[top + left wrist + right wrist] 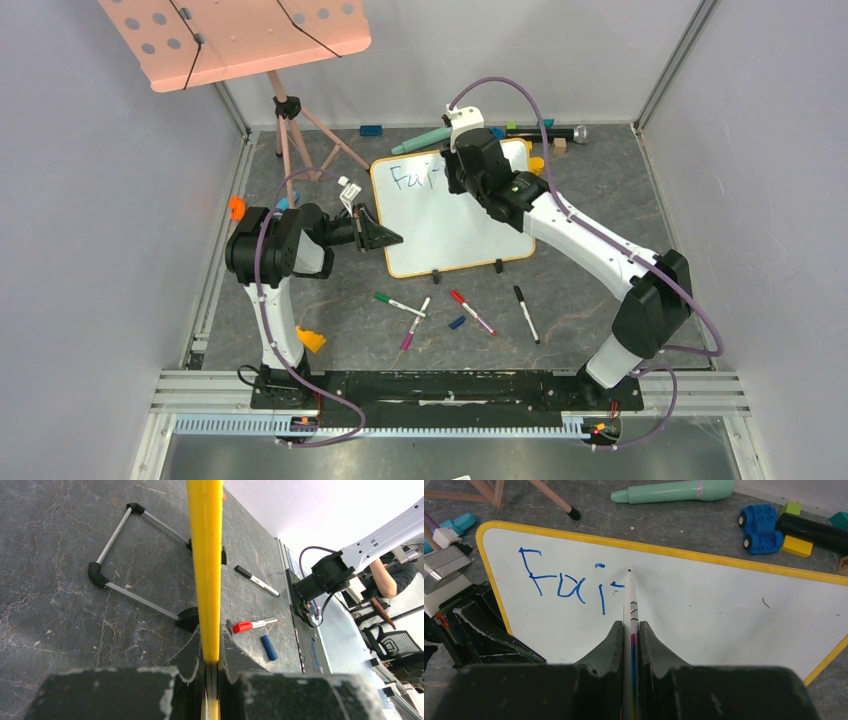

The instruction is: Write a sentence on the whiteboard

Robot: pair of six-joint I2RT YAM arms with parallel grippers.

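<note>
Two grips: left gripper (211, 647) pinches the whiteboard (205, 555) edge, right gripper (630, 630) the marker (630, 596), tip straight ahead at the board, just right of my unfinished sentence (559, 582).

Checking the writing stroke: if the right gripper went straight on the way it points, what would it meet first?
The whiteboard: the right gripper is shut on a marker whose tip seems to touch the white surface just right of the blue letters; depth is unclear.

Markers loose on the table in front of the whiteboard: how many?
4: green-capped marker at left, pink marker beside it, red-capped marker in the middle, black marker at right. A fifth marker is in the right gripper; others may hide under the arms.
</note>
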